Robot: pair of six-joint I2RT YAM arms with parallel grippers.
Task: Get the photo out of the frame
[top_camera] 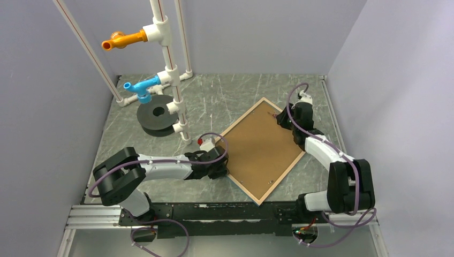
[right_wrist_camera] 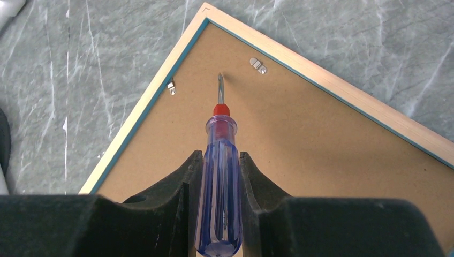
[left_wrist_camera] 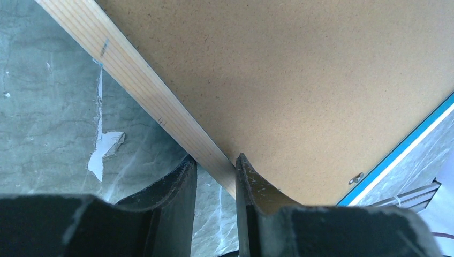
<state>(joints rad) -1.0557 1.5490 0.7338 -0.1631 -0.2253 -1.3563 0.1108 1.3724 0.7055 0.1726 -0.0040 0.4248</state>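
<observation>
The frame [top_camera: 242, 188] lies face down on the table, its light wood rim [left_wrist_camera: 139, 80] up and a turquoise edge [left_wrist_camera: 396, 152] showing. A plain brown backing board [top_camera: 262, 150] fills it. The photo is hidden under the board. My left gripper [top_camera: 220, 167] is at the frame's left edge, its jaws closed across the wood rim [left_wrist_camera: 215, 160]. My right gripper [top_camera: 284, 119] is over the far corner, shut on a blue-handled screwdriver [right_wrist_camera: 219, 176]. The screwdriver tip is above the board between two small metal clips [right_wrist_camera: 258, 65] [right_wrist_camera: 171, 87].
A white pipe stand [top_camera: 172, 80] with an orange fitting [top_camera: 124, 39] and a blue fitting [top_camera: 140, 88] stands at the back left. A black disc [top_camera: 157, 115] lies at its foot. Grey walls close in the left, back and right sides.
</observation>
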